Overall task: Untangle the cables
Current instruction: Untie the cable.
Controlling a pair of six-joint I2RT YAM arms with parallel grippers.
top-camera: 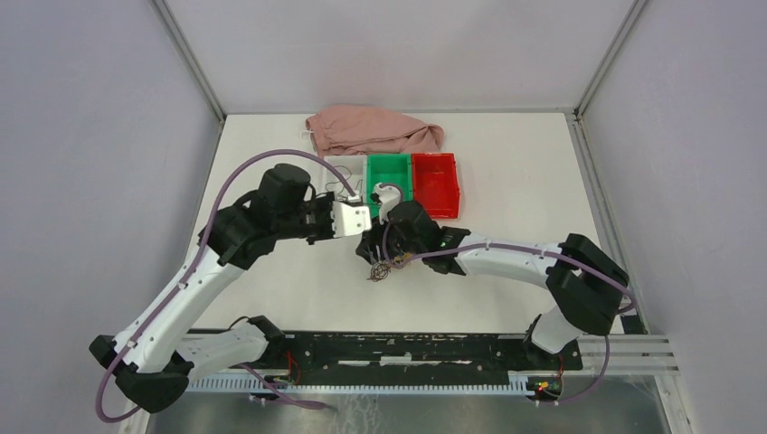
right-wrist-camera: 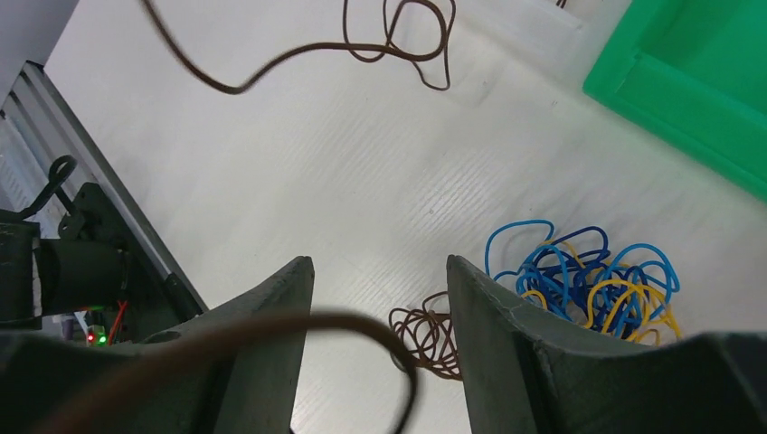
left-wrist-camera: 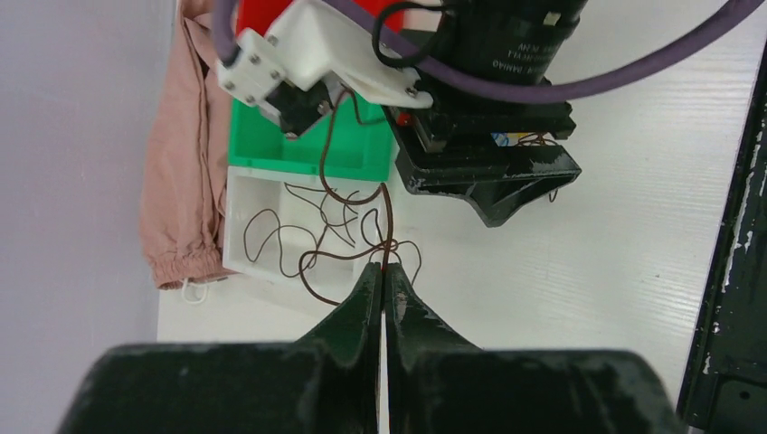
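The cables lie as a small bundle (top-camera: 378, 269) on the table mid-front. In the right wrist view it shows as a blue and yellow-orange tangle (right-wrist-camera: 588, 280) beside a small brown coil (right-wrist-camera: 430, 339). My left gripper (top-camera: 365, 221) (left-wrist-camera: 384, 268) is shut on one brown wire (left-wrist-camera: 387, 217), held just off the white bin's corner. That wire rises toward the right arm (left-wrist-camera: 488, 172). My right gripper (top-camera: 373, 253) (right-wrist-camera: 380, 271) is open above the bundle, and a blurred brown wire (right-wrist-camera: 317, 325) loops across close to its jaws. Another brown wire (right-wrist-camera: 389, 41) lies farther off.
A white bin (top-camera: 346, 170) (left-wrist-camera: 237, 203) holds several loose brown wires (left-wrist-camera: 280, 235). A green bin (top-camera: 389, 176) (left-wrist-camera: 271, 149) (right-wrist-camera: 696, 81) and a red bin (top-camera: 435, 183) stand beside it. A pink cloth (top-camera: 371, 131) (left-wrist-camera: 181, 163) lies behind. A black rail (top-camera: 407, 348) runs along the front edge.
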